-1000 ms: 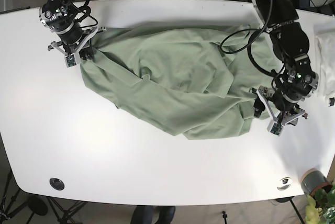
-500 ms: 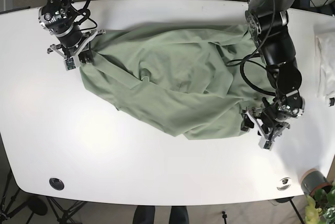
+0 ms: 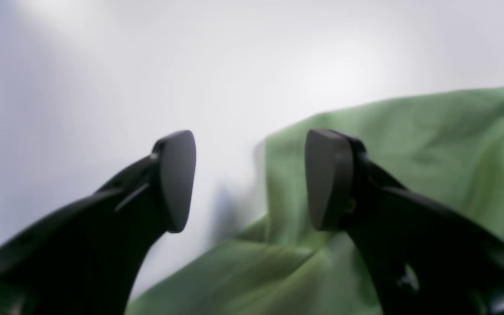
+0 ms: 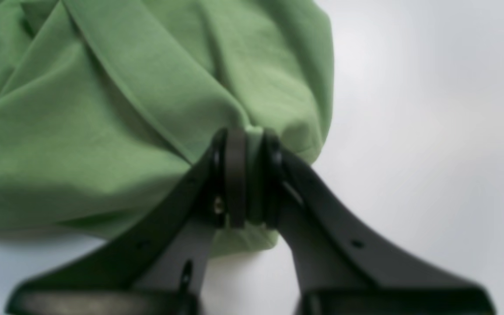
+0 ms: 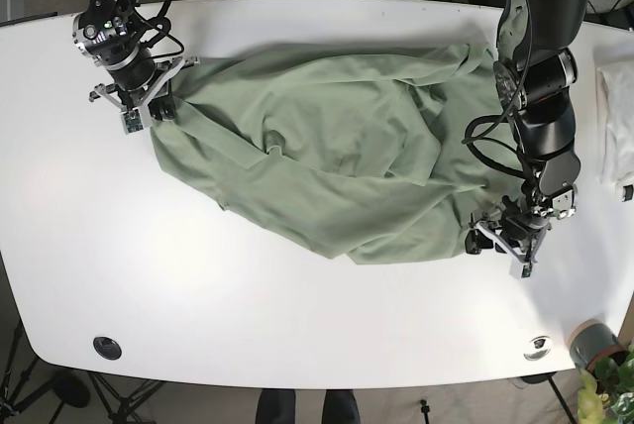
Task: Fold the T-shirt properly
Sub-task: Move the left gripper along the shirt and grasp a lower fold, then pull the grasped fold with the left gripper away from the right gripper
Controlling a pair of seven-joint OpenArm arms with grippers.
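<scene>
T-shirt (image 5: 337,171): green, crumpled, spread across the middle of the white tabletop (image 5: 198,305), running from far-left to near-right; lots of wrinkles and overlapping folds, not flat.

Right hand (image 5: 149,107): at the far-left corner of the shirt in the base view; wrist view shows the right hand (image 4: 247,179) clenched on a bunched fold of T-shirt (image 4: 103,109) fabric, cloth pinched between the two fingers (image 4: 234,175); fabric billows away above and to the left of the grip, bare tabletop (image 4: 431,109) to the right of it.

Left hand (image 5: 503,238): at the near-right edge of the shirt in the base view, low over the tabletop; wrist view shows the left hand (image 3: 250,179) released, fingers (image 3: 177,179) spread wide with a clear gap; nothing gripped; the T-shirt (image 3: 409,144) hem edge lies just under and beyond the right-side finger, the left-side finger over bare tabletop (image 3: 103,78); whether a fingertip touches the cloth cannot be told, view is blurred.

Other stuff: white cloth (image 5: 616,112) at the right edge of the tabletop, well apart from the shirt; round black grommet (image 5: 107,348) near-left; silver one (image 5: 538,347) near-right; grey cup (image 5: 592,343) and a plant (image 5: 609,389) at the near-right corner.
</scene>
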